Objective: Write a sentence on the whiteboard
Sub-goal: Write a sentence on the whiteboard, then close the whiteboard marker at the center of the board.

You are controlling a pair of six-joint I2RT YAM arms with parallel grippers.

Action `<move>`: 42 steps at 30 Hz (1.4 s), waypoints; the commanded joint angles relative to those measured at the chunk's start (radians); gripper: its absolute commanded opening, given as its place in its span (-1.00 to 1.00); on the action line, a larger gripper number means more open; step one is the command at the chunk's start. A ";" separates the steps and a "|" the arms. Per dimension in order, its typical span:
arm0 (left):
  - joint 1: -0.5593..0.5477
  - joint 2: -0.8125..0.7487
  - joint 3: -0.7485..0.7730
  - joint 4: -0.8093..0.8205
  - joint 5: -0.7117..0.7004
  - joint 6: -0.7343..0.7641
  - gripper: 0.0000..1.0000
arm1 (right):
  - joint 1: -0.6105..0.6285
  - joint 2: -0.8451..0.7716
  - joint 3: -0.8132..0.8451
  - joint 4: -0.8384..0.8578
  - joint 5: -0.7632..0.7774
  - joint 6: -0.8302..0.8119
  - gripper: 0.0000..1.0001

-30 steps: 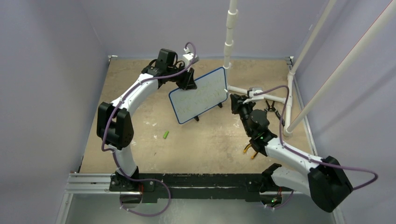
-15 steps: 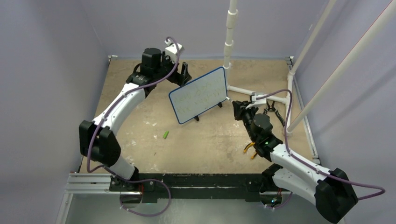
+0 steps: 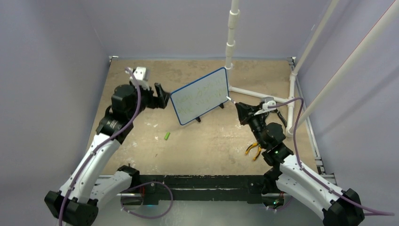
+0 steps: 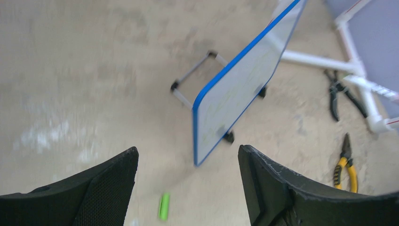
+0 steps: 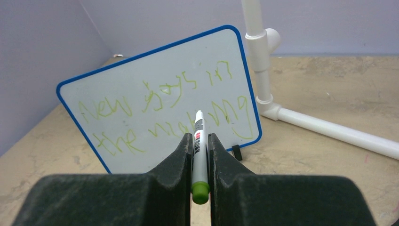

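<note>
The whiteboard [image 3: 200, 95] with its blue frame stands tilted on black feet mid-table; it also shows in the right wrist view [image 5: 160, 96] and edge-on in the left wrist view [image 4: 240, 89]. The sentence [image 5: 164, 110] runs in two rows of green handwriting across it. My right gripper [image 3: 241, 109] is shut on a green-ended marker [image 5: 198, 150], its tip pointing at the board and a little short of it. My left gripper [image 3: 161, 95] is open and empty, just left of the board's left edge.
A green marker cap [image 3: 167, 135] lies on the table in front of the board, also in the left wrist view [image 4: 163, 206]. Yellow-handled pliers [image 3: 254, 150] and black pliers [image 4: 336, 92] lie at the right. White PVC pipes [image 3: 256, 92] stand behind and right.
My left arm has swung up and left from the board's top edge to its left side, free of the board. My right gripper has drawn back slightly with the marker.
</note>
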 commanded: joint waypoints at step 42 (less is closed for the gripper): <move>-0.192 0.346 -0.409 0.001 -0.317 -0.254 -0.16 | 0.002 -0.145 -0.112 0.028 0.058 0.054 -1.00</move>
